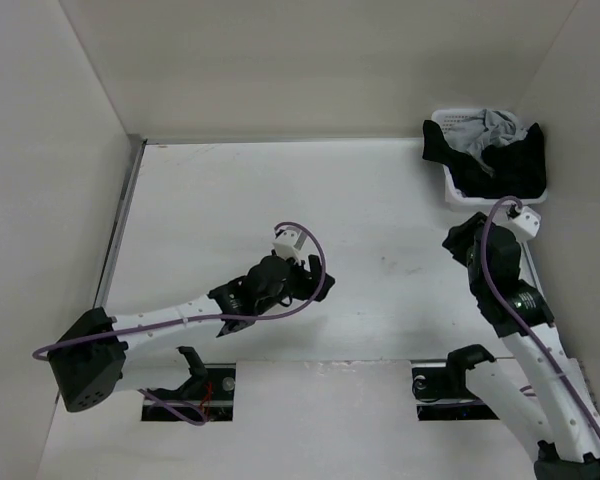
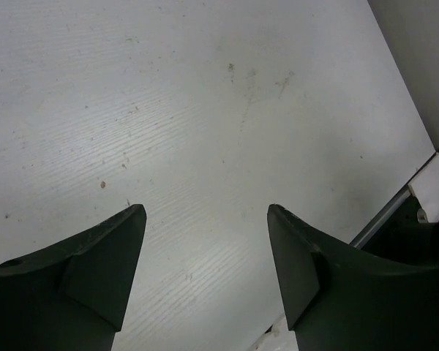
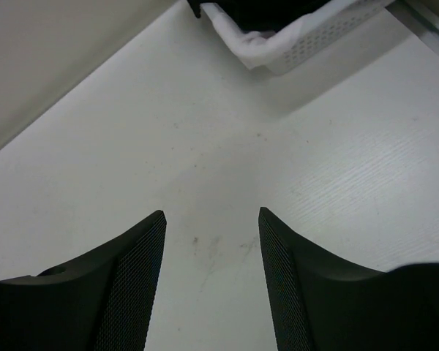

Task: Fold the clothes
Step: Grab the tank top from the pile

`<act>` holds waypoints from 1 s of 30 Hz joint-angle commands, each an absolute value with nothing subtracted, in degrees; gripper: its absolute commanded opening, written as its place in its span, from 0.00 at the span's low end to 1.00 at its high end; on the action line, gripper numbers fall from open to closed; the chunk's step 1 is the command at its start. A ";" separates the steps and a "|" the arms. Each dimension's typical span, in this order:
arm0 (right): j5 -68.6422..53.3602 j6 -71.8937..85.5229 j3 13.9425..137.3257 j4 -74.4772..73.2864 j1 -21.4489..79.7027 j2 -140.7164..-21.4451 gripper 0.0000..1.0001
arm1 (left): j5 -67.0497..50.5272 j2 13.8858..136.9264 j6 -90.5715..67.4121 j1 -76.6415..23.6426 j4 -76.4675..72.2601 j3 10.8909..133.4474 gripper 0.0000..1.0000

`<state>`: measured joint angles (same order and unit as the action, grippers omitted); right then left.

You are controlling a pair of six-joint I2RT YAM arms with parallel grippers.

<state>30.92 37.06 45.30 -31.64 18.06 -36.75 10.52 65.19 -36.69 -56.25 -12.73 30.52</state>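
Left tool (image 2: 205, 212) gaped wide, held nothing. Right tool (image 3: 212, 216) same, near white basket (image 1: 450, 190). Black clothes (image 1: 528, 160) sat heaped in basket with grey garment (image 1: 485, 128).

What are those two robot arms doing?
They are meant to fold clothes, but neither holds anything yet. The left gripper and right gripper both hang open over the white table. The black garment sits bunched in the white basket at the far right corner, with a grey garment.

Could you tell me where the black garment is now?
Top view: the plain black fabric garment is heaped in the white perforated plastic basket at the far right corner of the table, under a light grey garment.
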 commanded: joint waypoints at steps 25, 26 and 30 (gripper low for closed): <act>11.43 36.56 80.22 -1.40 -17.80 -97.18 0.54 | 5.98 70.40 -34.63 -48.56 -34.54 22.15 0.50; 11.08 36.82 82.51 -1.58 -18.15 -99.64 0.56 | 5.98 70.40 -34.63 -48.21 -35.15 21.89 0.51; 11.42 38.05 88.93 -1.85 -19.03 -106.95 0.57 | 5.98 71.71 -34.98 -46.45 -36.65 21.27 0.53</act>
